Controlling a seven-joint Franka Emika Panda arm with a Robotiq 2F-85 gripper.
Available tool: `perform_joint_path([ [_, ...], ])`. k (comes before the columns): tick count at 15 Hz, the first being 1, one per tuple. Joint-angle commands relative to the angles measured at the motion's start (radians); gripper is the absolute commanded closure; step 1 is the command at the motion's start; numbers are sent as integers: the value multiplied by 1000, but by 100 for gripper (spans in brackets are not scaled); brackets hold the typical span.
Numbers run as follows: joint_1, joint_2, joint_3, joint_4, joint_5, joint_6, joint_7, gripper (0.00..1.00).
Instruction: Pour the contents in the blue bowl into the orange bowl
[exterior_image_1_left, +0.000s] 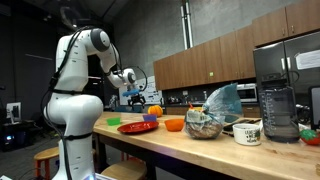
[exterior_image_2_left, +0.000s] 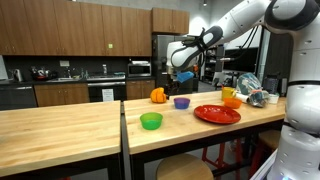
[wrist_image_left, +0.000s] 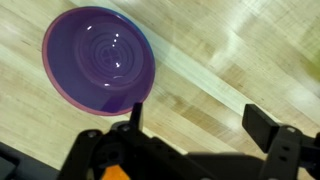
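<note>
Wrist view is mostly pale wooden countertop (wrist_image_left: 240, 50). In an exterior view the white robot arm (exterior_image_1_left: 80, 70) reaches over the countertop, the flat red plate (exterior_image_1_left: 133, 127) and the small bright orange plastic bowl (exterior_image_1_left: 174, 124), which sits a little apart from the small, shallow bluish-purple plastic bowl (wrist_image_left: 98, 60). That bowl stands upright and looks empty just ahead of the black gripper (wrist_image_left: 195, 120), whose jaws are spread wide with nothing between them. Going by the bare bowl and free jaws, the pour looks done and the bowl set down, so the next move calls for rising straight clear without clipping its rim.
</note>
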Motion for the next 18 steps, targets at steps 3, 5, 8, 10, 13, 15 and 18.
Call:
perform_joint_path([
  [3,-2,-123,-6,-105,0,6,42,0],
  [5,-4,-164,-6,-140,5,3,42,0],
  [8,-6,-228,-5,-190,20,-4,31,0],
  [10,-8,-272,-5,-226,25,0,30,0],
  [13,-8,-336,-8,-279,43,2,23,0],
  [15,-8,-378,-9,-310,53,1,21,0],
  [18,-5,-441,-14,-352,69,-4,6,0],
])
